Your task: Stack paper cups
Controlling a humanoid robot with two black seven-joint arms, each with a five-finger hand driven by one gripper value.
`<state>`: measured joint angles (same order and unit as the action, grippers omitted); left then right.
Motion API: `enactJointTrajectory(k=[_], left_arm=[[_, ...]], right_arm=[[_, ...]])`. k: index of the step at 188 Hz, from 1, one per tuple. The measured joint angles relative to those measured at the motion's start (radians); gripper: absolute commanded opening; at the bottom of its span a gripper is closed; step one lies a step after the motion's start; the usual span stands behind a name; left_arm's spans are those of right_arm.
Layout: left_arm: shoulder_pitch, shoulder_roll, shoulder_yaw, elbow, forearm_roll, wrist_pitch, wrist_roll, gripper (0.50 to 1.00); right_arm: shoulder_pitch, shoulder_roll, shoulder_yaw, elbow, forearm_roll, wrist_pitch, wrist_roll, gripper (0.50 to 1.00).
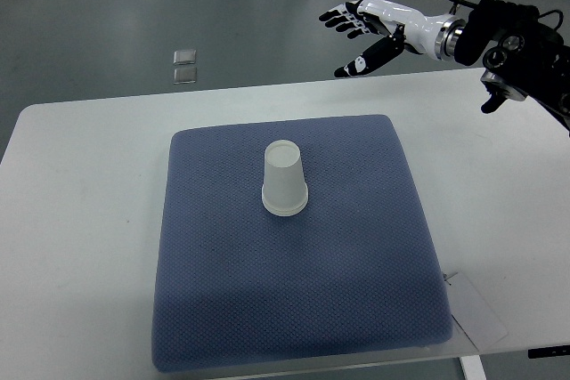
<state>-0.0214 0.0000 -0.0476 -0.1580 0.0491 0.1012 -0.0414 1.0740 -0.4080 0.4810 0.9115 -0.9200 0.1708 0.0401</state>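
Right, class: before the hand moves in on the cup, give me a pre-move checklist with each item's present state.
1. Right hand empty, fingers spread: ok.
2. Paper cup in view, standing upside down on the blue mat: ok.
3. Space around the cup free of other things: ok.
4. Mat lying flat on the white table: ok.
5. Second cup to stack with: not ok, only one shape shows.
6. Whether that shape is already several nested cups: cannot tell.

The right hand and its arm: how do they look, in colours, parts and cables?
The right hand has a glossy white shell with black fingertips and black joints. A silver ring forms the wrist, and behind it the forearm is black. A black cable loops above the wrist.
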Motion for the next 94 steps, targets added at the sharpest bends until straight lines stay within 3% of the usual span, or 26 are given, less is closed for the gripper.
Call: enactJointTrajectory(k=[48, 83, 94], left_arm=[[0.000, 0.000, 0.000, 0.000, 0.000, 0.000, 0.000, 1.000], [0.000, 0.000, 0.000, 0.000, 0.000, 0.000, 0.000, 1.000], [0.000, 0.000, 0.000, 0.000, 0.000, 0.000, 0.000, 1.000]], right_arm=[[-0.201, 0.122, 0.207, -0.070, 0.149, -0.230, -0.030, 0.872], [-0.301, 0.207, 0.381, -0.074, 0.192, -0.293, -0.053, 0.879], [-0.326, 0.229, 0.434, -0.074, 0.194, -0.301, -0.055, 0.911]])
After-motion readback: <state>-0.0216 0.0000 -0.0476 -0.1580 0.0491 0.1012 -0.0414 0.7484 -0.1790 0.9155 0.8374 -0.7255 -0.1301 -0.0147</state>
